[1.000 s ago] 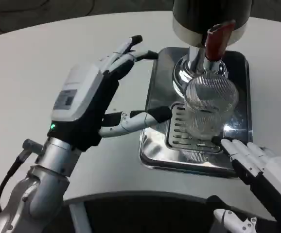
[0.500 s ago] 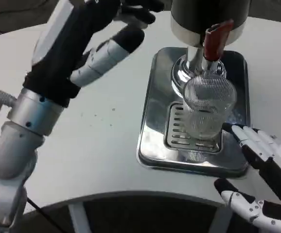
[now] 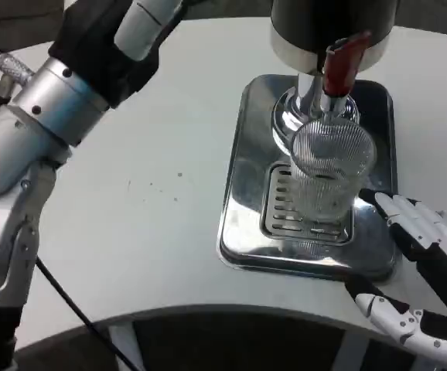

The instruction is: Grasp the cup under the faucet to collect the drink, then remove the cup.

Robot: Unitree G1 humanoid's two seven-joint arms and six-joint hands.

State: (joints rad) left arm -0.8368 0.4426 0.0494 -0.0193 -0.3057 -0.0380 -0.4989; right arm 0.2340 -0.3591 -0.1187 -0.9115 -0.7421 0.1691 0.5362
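The ribbed clear glass cup (image 3: 330, 171) stands on the slotted grate of the shiny steel drip tray (image 3: 243, 224), directly below the dispenser's chrome faucet (image 3: 310, 104) with its red lever (image 3: 341, 63); it looks empty and ungrasped, so collecting and removing both appear left to do. The right hand (image 3: 424, 255) hovers just beside it, fingers apart, holding nothing. The left hand (image 3: 127, 27) is raised over the white worktop (image 3: 131, 193), its grip impossible to tell, and nothing visibly blocks the cup.

Ribbed cup (image 3: 330, 170) stands under faucet (image 3: 339, 66), right hand (image 3: 421, 255) beside.
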